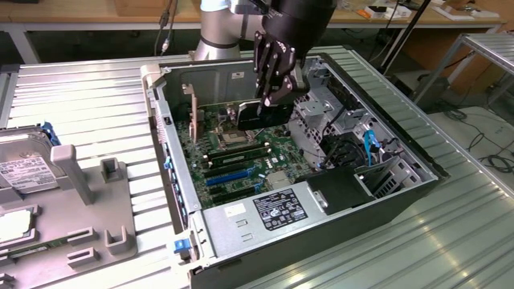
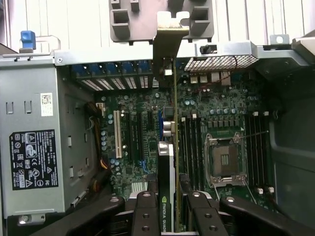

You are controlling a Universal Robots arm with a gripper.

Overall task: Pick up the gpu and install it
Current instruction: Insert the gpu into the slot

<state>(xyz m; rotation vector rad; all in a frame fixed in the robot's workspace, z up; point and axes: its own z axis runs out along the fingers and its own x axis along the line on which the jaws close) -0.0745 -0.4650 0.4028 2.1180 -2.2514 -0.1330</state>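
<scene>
My gripper reaches down into the open computer case and is shut on the gpu, a thin dark card held on edge. In the wrist view the gpu runs away from my gripper, which clamps both faces of the card. Its silvery end bracket stands at the case's rear wall, above the row of slot openings. The card hangs over the motherboard, along the expansion slots. I cannot tell whether its lower edge touches a slot.
A power supply fills the near end of the case. Memory sticks and the processor socket lie beside the card. On the exterior view's left, a hard drive rests on a grey fixture on the ribbed metal table.
</scene>
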